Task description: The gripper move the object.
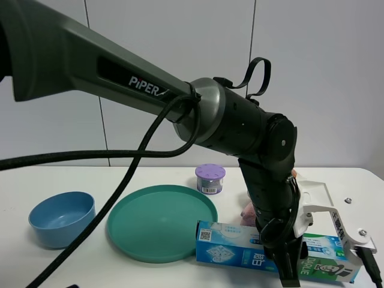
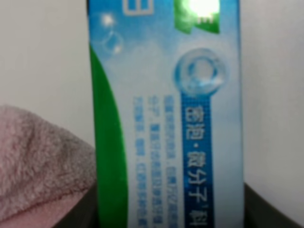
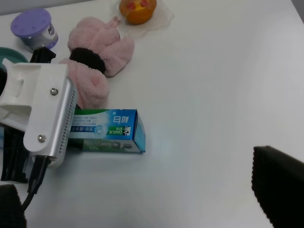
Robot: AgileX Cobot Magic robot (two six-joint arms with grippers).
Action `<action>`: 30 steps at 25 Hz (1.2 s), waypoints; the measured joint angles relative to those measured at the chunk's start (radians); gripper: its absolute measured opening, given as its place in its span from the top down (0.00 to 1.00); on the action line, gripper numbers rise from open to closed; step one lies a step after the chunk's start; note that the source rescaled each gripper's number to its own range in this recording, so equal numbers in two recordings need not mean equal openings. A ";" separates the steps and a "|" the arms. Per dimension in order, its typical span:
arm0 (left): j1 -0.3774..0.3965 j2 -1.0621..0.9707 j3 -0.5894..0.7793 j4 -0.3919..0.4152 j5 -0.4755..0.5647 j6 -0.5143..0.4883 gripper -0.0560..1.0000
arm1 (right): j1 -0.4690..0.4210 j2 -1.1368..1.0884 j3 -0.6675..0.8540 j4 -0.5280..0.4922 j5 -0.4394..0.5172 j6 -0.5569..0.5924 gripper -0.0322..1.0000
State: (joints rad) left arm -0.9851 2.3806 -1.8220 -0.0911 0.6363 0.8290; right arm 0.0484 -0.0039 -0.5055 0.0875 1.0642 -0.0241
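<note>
The blue and green toothpaste carton lies flat on the white table near its front edge, right of the middle. My left gripper comes down on it from above, on the dark PiPER arm. In the left wrist view the carton fills the middle, and the dark fingers show near the bottom corners. The right wrist view shows the carton under the left gripper's white mount. My right gripper is open and empty, hovering above bare table to the carton's right.
A teal plate lies left of the carton and a blue bowl further left. A purple-lidded jar stands behind the plate. A pink rolled towel lies right behind the carton. An orange object in clear wrap sits beyond the towel.
</note>
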 joint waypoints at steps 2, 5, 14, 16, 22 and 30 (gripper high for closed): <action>0.000 0.001 0.000 -0.001 0.000 0.002 0.95 | 0.000 0.000 0.000 0.000 0.000 0.000 0.00; 0.001 0.001 0.000 -0.004 0.000 0.002 0.95 | 0.000 0.000 0.000 0.000 0.000 0.000 0.00; 0.002 0.001 0.000 -0.012 0.028 0.002 0.62 | 0.000 0.000 0.000 0.000 0.000 0.000 0.00; 0.002 0.000 0.000 -0.015 0.038 0.002 0.54 | 0.000 0.000 0.000 0.000 0.000 0.000 0.00; 0.002 -0.050 0.000 -0.017 0.106 0.002 0.39 | 0.000 0.000 0.000 0.000 0.000 0.000 0.00; 0.011 -0.286 0.000 0.052 0.203 -0.079 0.10 | 0.000 0.000 0.000 0.000 0.000 0.000 0.00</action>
State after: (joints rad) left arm -0.9744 2.0942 -1.8220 -0.0392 0.8394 0.7504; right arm 0.0484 -0.0039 -0.5055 0.0875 1.0642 -0.0241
